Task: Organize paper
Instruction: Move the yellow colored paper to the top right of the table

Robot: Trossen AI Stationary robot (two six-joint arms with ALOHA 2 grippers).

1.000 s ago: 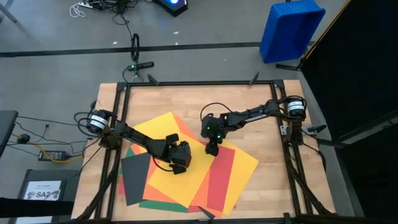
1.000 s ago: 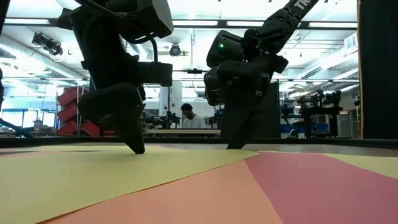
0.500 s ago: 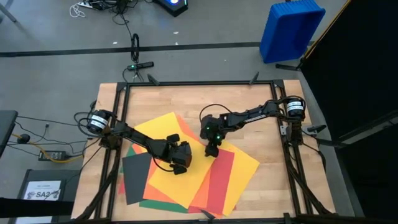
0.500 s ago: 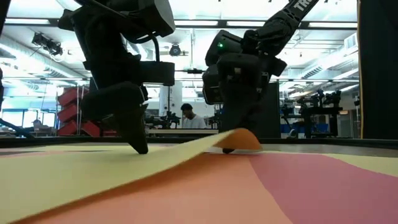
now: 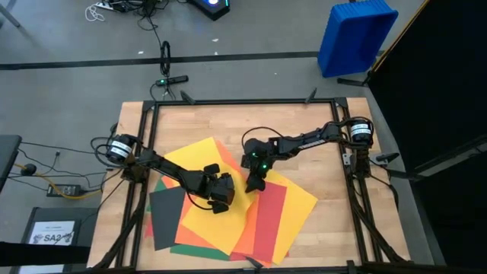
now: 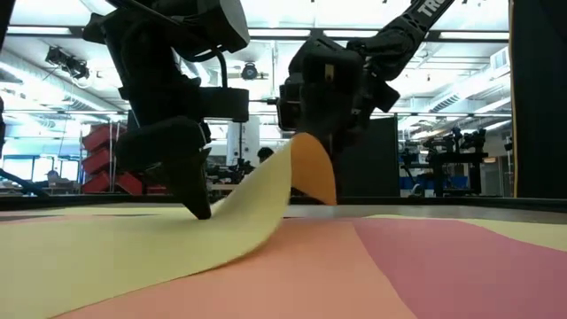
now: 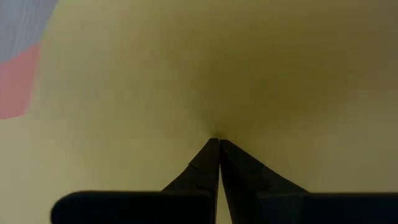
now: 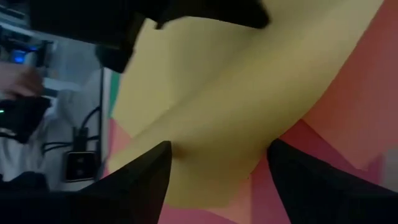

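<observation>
Table (image 5: 319,129): a light wooden top inside a dark frame is seen from above, with both arms reaching over it.
Paper (image 5: 205,221): overlapping sheets in yellow, orange, red, green and dark grey are spread over the near middle and left of the table; the topmost is a yellow sheet (image 5: 202,209).
Yellow sheet, condition: it is lying mostly flat, but one corner (image 6: 301,164) is curled upward off the pile beneath the right arm, as shown in the low view; a red sheet (image 6: 452,261) is lying flat beside it.
Left gripper (image 5: 221,199): it is placed tip-down on the yellow sheet near the pile's centre; its fingers (image 7: 208,165) are pressed together into a single point touching the paper, and nothing is pinched between them.
Right gripper (image 5: 252,181): it is positioned at the far edge of the pile, just beside the left gripper; its fingers (image 8: 140,177) are spread wide, with the raised yellow corner seen between them in the right wrist view. Whether the paper is touched by either finger cannot be told.
White sheet (image 5: 55,233): a small printed sheet marked "SA2" is lying off the table, at the left.
Blue bin (image 5: 355,34): it is standing on the floor beyond the table's far right corner.
</observation>
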